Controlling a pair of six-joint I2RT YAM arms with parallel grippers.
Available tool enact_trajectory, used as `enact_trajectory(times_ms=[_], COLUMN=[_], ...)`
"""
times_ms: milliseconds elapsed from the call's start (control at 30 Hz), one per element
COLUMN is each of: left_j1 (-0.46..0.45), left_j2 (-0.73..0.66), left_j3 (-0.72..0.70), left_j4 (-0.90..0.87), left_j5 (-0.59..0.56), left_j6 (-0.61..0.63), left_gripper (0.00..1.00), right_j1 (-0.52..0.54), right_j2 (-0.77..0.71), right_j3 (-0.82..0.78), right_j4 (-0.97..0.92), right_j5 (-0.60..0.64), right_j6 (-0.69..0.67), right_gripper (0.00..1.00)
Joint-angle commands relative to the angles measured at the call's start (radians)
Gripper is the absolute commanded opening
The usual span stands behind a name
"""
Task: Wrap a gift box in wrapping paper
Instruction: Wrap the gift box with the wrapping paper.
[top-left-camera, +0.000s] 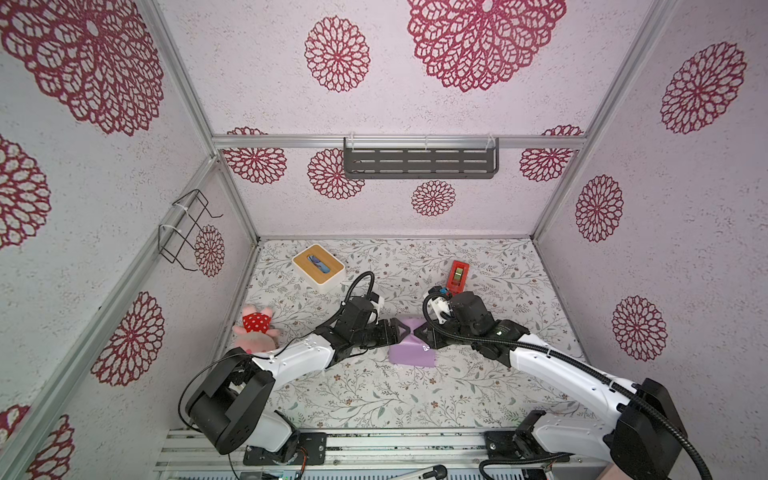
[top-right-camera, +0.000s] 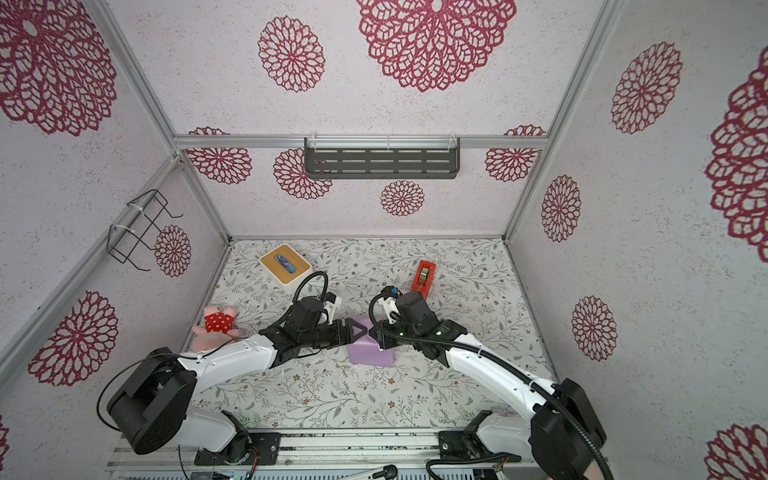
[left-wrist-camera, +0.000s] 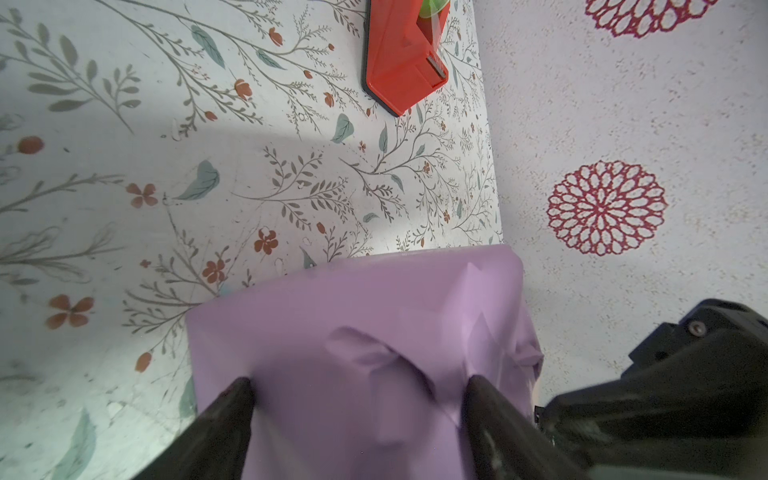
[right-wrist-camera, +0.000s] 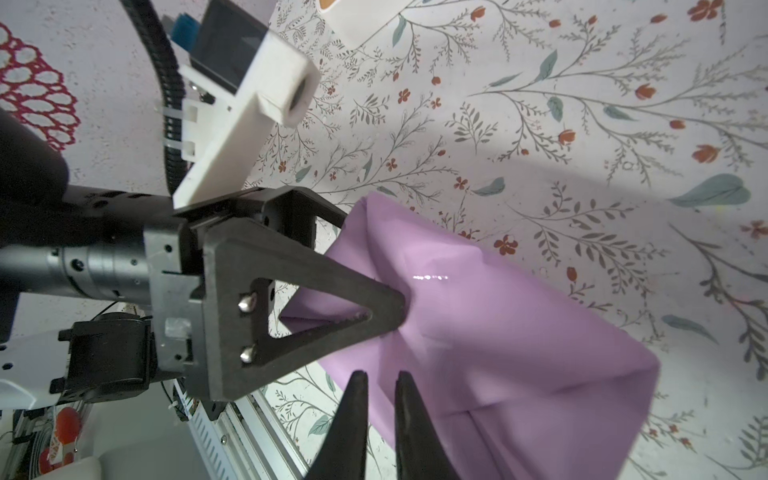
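Note:
The wrapping paper (top-left-camera: 411, 353) (top-right-camera: 370, 355), lilac side out, forms a box-shaped parcel at the middle of the table. The gift box is hidden inside it. My left gripper (top-left-camera: 408, 331) (left-wrist-camera: 359, 382) holds the parcel, and its fingers (right-wrist-camera: 311, 266) press into creased paper (left-wrist-camera: 353, 311) on the parcel's upper left end. My right gripper (top-left-camera: 420, 333) (right-wrist-camera: 380, 376) meets it from the right at the parcel's top. Its jaws stand almost together with a slim gap. Lilac paper (right-wrist-camera: 498, 332) shows behind that gap, and I cannot tell whether any is pinched.
A white box with a wooden slotted top (top-left-camera: 318, 264) stands at the back left. A red tape dispenser (top-left-camera: 458, 275) (left-wrist-camera: 399, 54) sits at the back right, just behind my right wrist. A pink plush toy (top-left-camera: 255, 328) lies by the left wall. A dark shelf (top-left-camera: 419, 160) hangs on the back wall.

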Motion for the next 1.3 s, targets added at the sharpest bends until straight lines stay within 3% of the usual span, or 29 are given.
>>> enact_trajectory(times_ms=[0, 500, 800, 1267], left_j1=[-0.008, -0.008, -0.008, -0.008], left_j2=[0.049, 0.046, 0.048, 0.050], left_j3=[-0.039, -0.033, -0.029, -0.025], left_j4=[-0.201, -0.204, -0.207, -0.207], left_j5=[-0.051, -0.053, -0.051, -0.049], left_j6=[0.031, 0.033, 0.037, 0.037], left_gripper=[0.81, 0.81, 0.81, 0.81], right_j1=[0.002, -0.006, -0.011, -0.024], right_j2=[-0.005, -0.069, 0.015, 0.096], right_j3=[-0.028, -0.019, -0.044, 0.008], right_j4=[-0.005, 0.032, 0.037, 0.133], right_j5=[0.015, 0.006, 0.057, 0.027], right_j6=[0.029, 0.056, 0.046, 0.066], right_gripper=[0.16, 0.17, 0.16, 0.15])
